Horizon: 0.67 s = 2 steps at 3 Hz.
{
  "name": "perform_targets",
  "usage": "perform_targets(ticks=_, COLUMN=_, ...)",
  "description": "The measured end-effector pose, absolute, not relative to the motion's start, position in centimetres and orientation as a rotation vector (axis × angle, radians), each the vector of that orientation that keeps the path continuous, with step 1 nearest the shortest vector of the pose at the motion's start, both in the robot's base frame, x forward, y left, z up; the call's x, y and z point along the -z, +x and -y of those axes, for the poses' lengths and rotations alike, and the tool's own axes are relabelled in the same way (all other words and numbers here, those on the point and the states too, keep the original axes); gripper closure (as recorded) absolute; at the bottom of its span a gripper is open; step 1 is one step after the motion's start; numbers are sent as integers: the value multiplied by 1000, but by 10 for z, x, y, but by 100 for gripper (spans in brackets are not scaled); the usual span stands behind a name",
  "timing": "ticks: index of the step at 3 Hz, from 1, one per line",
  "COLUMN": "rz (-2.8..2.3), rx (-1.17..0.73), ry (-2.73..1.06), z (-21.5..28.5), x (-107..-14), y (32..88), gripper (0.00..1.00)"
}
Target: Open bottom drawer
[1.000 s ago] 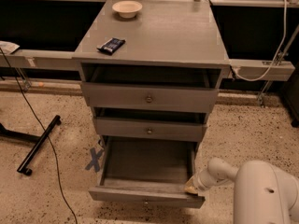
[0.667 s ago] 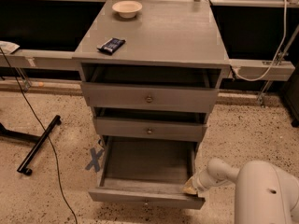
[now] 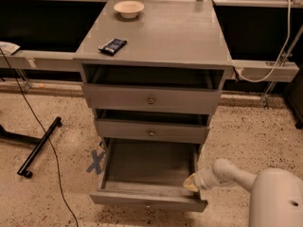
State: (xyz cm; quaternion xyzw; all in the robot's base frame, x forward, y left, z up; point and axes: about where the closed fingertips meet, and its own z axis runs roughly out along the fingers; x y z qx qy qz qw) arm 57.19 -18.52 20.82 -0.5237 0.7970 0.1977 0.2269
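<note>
The grey cabinet [image 3: 156, 37] has three drawers. The bottom drawer [image 3: 147, 200] is pulled far out, its inside bare, its small knob [image 3: 148, 205] at the front panel's centre. The middle drawer [image 3: 151, 132] and top drawer [image 3: 151, 99] each stand slightly out. My gripper [image 3: 191, 183] is at the bottom drawer's right front corner, on the right side wall just behind the front panel. My white arm [image 3: 236, 176] reaches in from the lower right.
A bowl [image 3: 129, 8] and a dark packet [image 3: 112, 45] lie on the cabinet top. A black stand leg [image 3: 40, 145] and a cable [image 3: 42, 141] lie on the floor at left. A blue tape cross [image 3: 96, 161] marks the floor beside the drawer.
</note>
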Motion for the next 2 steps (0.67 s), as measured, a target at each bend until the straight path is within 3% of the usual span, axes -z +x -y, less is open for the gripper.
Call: perform_targets(ticks=2, rz=-1997, rx=-564, ry=-1278, z=190, x=-276, y=596, gripper=100)
